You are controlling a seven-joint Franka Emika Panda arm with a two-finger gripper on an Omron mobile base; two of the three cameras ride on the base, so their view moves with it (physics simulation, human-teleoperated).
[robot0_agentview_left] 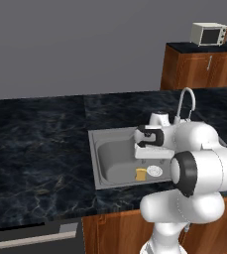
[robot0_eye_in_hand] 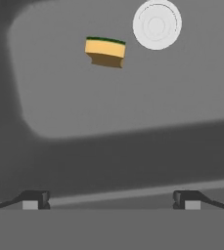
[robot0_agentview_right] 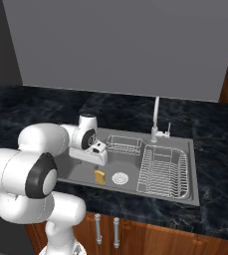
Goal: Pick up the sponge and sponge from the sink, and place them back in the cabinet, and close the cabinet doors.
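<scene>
You are hovering the gripper [robot0_eye_in_hand: 111,200] over the sink [robot0_agentview_left: 99,163], fingers spread fully wide and holding nothing. One sponge [robot0_eye_in_hand: 105,51] is sitting at 12 o'clock, beside the drain [robot0_eye_in_hand: 157,24]. Advance forward, centre over it before descending.

Above the sink [robot0_agentview_right: 192,164] the air is open, and the bare basin floor leaves room on every side of the sponge [robot0_agentview_right: 100,177], which stands beside the drain [robot0_agentview_right: 119,178]. The dish rack [robot0_agentview_right: 164,169], wire basket [robot0_agentview_right: 123,144] and tap [robot0_agentview_right: 156,119] crowd the far side.
</scene>
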